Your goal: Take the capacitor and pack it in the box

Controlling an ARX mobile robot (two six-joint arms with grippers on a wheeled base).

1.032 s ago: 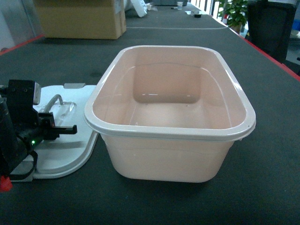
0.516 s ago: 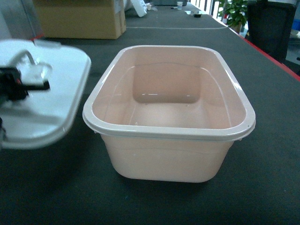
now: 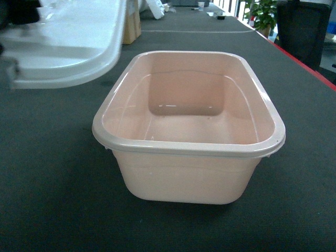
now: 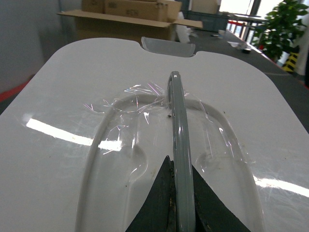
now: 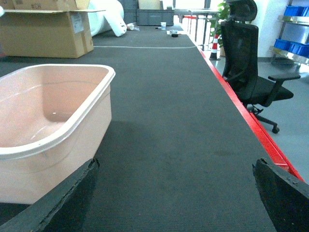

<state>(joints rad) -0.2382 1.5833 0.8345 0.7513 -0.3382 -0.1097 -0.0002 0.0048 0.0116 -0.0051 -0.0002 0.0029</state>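
The head camera looks forward and slanting down at the tabletop (image 3: 52,199), with the box (image 3: 189,173) close at centre and the lid (image 3: 68,47) at 10 o'clock. The left wrist camera sits right over the same lid (image 4: 72,87), facing along its handle (image 4: 179,145). The right wrist camera rides low, facing down the tabletop (image 5: 169,121), and shares the box (image 5: 53,125) at 9 o'clock.

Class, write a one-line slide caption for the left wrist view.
Left claw shut on the grey handle of the white lid.
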